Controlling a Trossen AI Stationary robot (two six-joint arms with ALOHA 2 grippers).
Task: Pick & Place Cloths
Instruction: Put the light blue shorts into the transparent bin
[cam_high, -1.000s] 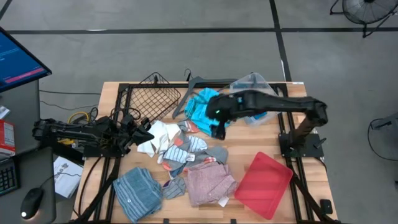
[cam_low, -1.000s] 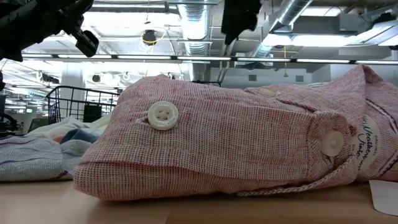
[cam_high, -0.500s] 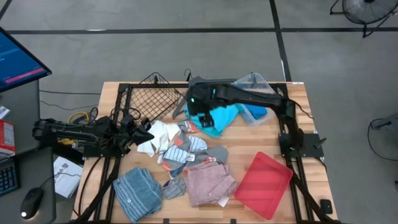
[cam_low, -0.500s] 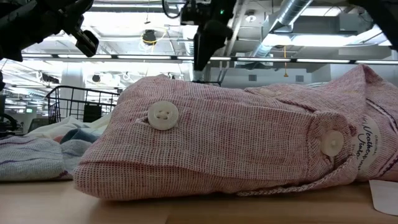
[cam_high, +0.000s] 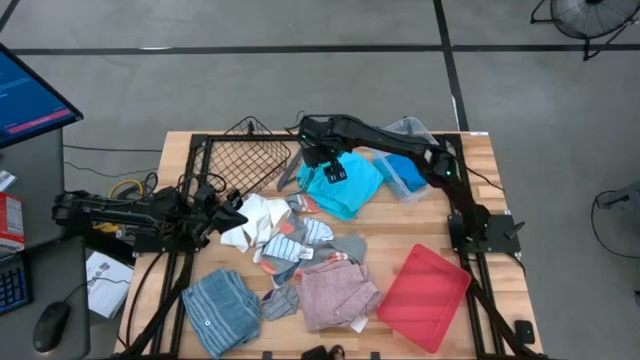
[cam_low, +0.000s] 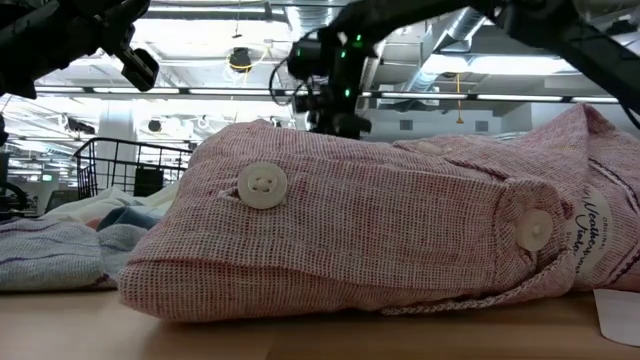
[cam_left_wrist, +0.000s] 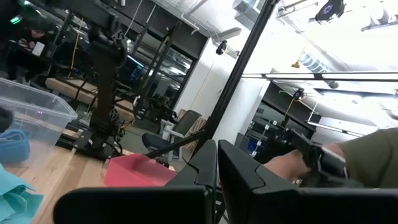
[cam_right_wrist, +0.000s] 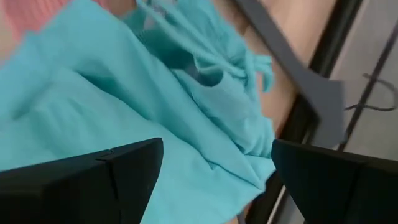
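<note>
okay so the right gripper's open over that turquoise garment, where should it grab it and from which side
Best from straight above, onto the bunched folds and strap-like strips at the turquoise garment's far end, where the right gripper hovers open. The raised wrinkles there give the fingers something to pinch; the rest lies smooth and flat. The dark grey hanger lies right beside that edge, so a sideways approach would likely catch it.
</note>
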